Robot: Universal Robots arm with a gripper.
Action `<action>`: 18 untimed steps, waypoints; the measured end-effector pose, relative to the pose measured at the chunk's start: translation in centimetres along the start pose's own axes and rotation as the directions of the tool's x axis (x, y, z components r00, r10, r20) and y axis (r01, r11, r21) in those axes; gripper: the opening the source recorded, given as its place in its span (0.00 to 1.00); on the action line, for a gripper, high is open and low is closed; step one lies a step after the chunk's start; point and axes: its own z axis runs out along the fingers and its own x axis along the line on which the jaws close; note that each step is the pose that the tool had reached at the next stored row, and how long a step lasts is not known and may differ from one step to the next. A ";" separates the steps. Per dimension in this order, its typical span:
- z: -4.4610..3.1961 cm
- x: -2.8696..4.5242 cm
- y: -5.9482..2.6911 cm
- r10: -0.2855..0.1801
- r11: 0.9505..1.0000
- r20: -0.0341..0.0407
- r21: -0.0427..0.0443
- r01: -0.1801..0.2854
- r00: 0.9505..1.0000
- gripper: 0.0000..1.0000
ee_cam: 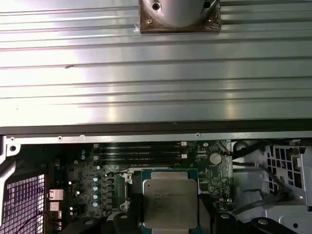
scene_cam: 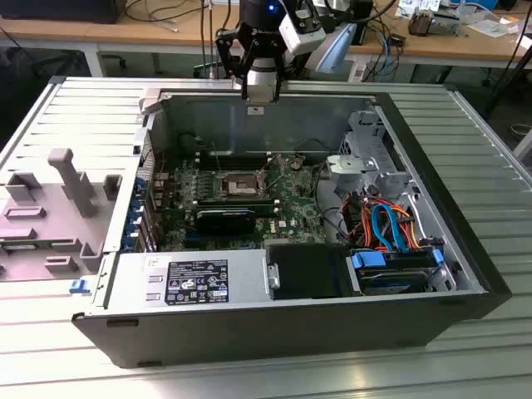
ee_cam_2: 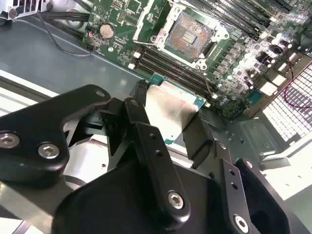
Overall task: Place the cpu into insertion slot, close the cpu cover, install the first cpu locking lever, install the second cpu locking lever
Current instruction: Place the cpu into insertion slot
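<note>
Ribbed metal table (scene_cam: 75,116), open computer case (scene_cam: 249,324) on it, and the gripper (scene_cam: 257,104) hovers over the case's far wall, clenched on the cpu (ee_cam_2: 171,113), well apart from the uncovered insertion slot (scene_cam: 237,184) on the green board (scene_cam: 291,208).

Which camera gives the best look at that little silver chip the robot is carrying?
The first wrist view: the cpu faces the camera squarely, its metal top plain. The second wrist view shows it tilted, clamped in the gripper. In the exterior view it is small but visible between the gripper's fingertips.
</note>
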 end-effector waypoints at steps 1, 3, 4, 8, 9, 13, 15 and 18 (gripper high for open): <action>0.00 0.00 0.00 0.000 1.000 0.000 0.000 0.000 1.000 0.54; 0.01 0.00 -0.03 0.000 1.000 0.000 0.000 0.000 1.000 0.54; 0.00 0.00 -0.06 0.000 1.000 0.000 0.000 0.000 1.000 0.54; -0.01 0.00 -0.17 0.000 1.000 0.000 0.000 0.000 1.000 0.54; 0.14 -0.01 -0.24 0.000 1.000 0.000 0.000 0.000 1.000 0.54; 0.47 -0.01 -0.32 0.000 1.000 0.000 0.000 0.000 1.000 0.54; 0.50 -0.01 -0.34 0.000 1.000 0.000 0.000 0.000 1.000 0.54; 1.10 0.07 -0.80 0.000 1.000 0.000 0.000 0.000 1.000 0.54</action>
